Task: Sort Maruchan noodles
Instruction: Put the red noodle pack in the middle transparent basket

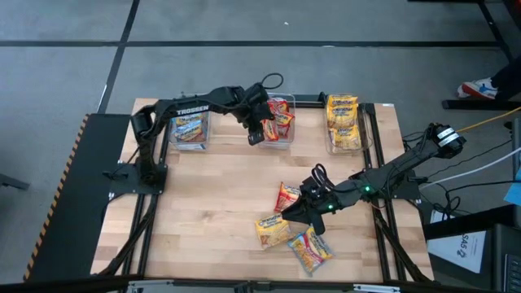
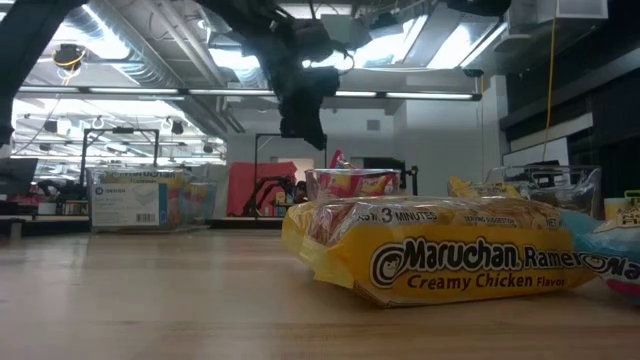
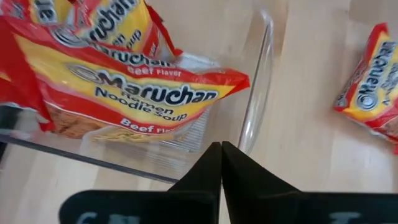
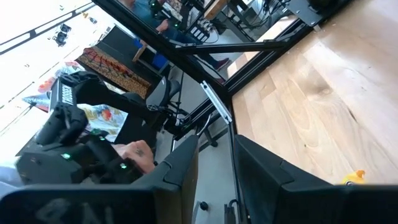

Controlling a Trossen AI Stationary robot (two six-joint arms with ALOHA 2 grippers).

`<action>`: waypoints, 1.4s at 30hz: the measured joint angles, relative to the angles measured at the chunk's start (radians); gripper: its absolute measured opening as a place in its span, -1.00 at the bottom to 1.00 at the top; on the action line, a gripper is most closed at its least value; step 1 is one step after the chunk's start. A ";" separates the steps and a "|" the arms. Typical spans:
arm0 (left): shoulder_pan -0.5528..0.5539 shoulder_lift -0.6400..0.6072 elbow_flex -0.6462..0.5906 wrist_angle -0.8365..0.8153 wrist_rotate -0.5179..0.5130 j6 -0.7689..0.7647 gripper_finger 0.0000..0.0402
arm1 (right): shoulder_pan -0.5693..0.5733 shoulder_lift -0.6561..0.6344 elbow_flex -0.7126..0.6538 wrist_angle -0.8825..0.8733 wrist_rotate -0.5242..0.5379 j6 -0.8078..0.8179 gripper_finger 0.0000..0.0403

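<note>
Yellow creamy chicken packet (image 2: 440,255) right up front on the table, still unsorted.
Left gripper (image 1: 256,134) hangs pinched shut and empty over the middle bin (image 1: 281,140) of red beef packets (image 3: 130,93); swinging away low could clip its clear rim. Right gripper (image 1: 293,213), jaws partly apart and holding nothing visible, sits high above the loose packets (image 1: 293,228), with open wood all around.

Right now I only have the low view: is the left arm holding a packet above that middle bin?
Observer: No. The left gripper has its fingers shut on nothing, over the clear bin of red beef packets.
Operator: How many packets are loose on the table?
Observer: Three: a red packet, a yellow packet and a third packet.
Operator: And the right arm?
Observer: The right gripper is high above them, fingers apart, empty.
</note>
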State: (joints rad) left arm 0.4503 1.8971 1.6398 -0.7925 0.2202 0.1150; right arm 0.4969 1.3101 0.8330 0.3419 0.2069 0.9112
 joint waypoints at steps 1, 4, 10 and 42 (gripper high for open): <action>0.000 0.010 0.000 0.000 -0.002 0.000 -0.99 | 0.000 0.000 0.000 -0.001 0.000 0.000 -0.46; 0.000 0.052 0.000 0.022 -0.029 -0.001 -0.99 | 0.000 0.000 0.000 0.000 0.000 0.000 -0.46; 0.001 0.110 0.000 0.049 -0.093 -0.005 -1.00 | 0.000 0.000 0.000 0.000 -0.010 0.000 -0.46; 0.007 0.184 0.429 -0.095 -0.136 -0.042 -1.00 | 0.000 0.000 0.000 -0.004 -0.025 0.004 -0.46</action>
State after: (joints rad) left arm 0.4578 2.0812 2.0690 -0.8872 0.0839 0.0732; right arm 0.4969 1.3100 0.8327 0.3382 0.1822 0.9147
